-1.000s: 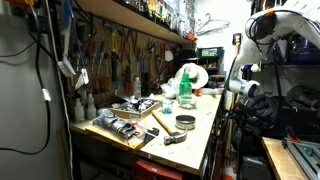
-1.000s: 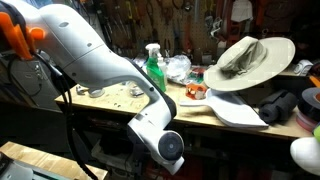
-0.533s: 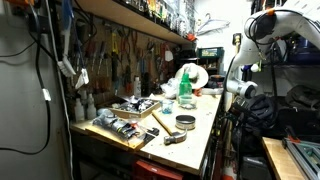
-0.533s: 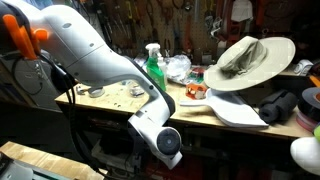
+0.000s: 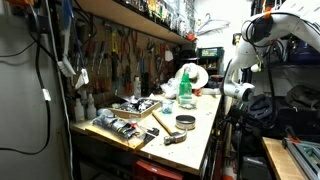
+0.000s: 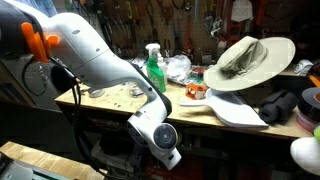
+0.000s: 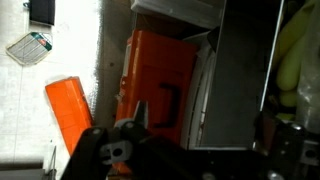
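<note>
Gripper (image 7: 128,150) sits at bottom centre of the wrist view, wide open and holding nothing. An orange case (image 7: 160,80) lies just above it at mid-frame. The label (image 7: 28,47) at upper left is unreadable. In an exterior view the gripper hangs below the bench (image 6: 110,100) edge.

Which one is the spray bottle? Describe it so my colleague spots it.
Look at the wooden workbench below the tool wall. On it, near the wide-brimmed hat, stands the spray bottle, upright. It is the only bright green thing there.
</note>
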Action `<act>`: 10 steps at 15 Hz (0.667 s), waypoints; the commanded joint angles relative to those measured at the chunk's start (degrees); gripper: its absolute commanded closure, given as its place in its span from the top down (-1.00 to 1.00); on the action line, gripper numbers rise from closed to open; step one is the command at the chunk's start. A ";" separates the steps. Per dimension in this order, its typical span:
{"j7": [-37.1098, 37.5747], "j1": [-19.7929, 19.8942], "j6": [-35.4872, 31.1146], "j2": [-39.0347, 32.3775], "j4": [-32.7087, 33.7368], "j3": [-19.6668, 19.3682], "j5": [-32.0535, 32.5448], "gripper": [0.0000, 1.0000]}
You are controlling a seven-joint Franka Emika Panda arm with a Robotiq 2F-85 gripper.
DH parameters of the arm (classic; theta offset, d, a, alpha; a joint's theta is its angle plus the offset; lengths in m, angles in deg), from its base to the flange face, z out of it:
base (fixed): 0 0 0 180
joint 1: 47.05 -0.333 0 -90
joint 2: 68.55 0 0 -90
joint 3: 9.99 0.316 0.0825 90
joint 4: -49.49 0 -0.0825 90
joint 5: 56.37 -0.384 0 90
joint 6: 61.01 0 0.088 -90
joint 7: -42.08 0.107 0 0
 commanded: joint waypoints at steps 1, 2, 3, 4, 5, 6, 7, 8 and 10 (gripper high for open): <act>2.00 -1.76 -2.75 0.55 -2.03 -1.87 4.43 1.00; 2.00 -1.94 -3.18 1.09 -2.64 -2.29 5.86 1.00; 2.28 -2.32 -3.73 1.36 -3.18 -2.88 7.74 1.00; 3.02 -2.96 -4.45 1.40 -3.68 -3.72 10.18 1.00; 4.02 -3.44 -5.12 1.28 -4.14 -4.47 12.85 1.00; 4.75 -3.54 -5.62 1.25 -4.48 -4.73 14.97 1.00; 5.47 -3.61 -6.20 1.29 -5.09 -5.08 17.12 1.00; 6.20 -3.62 -6.73 1.34 -5.69 -5.45 19.21 1.00; 7.66 -3.26 -8.34 1.63 -7.15 -6.15 23.25 1.00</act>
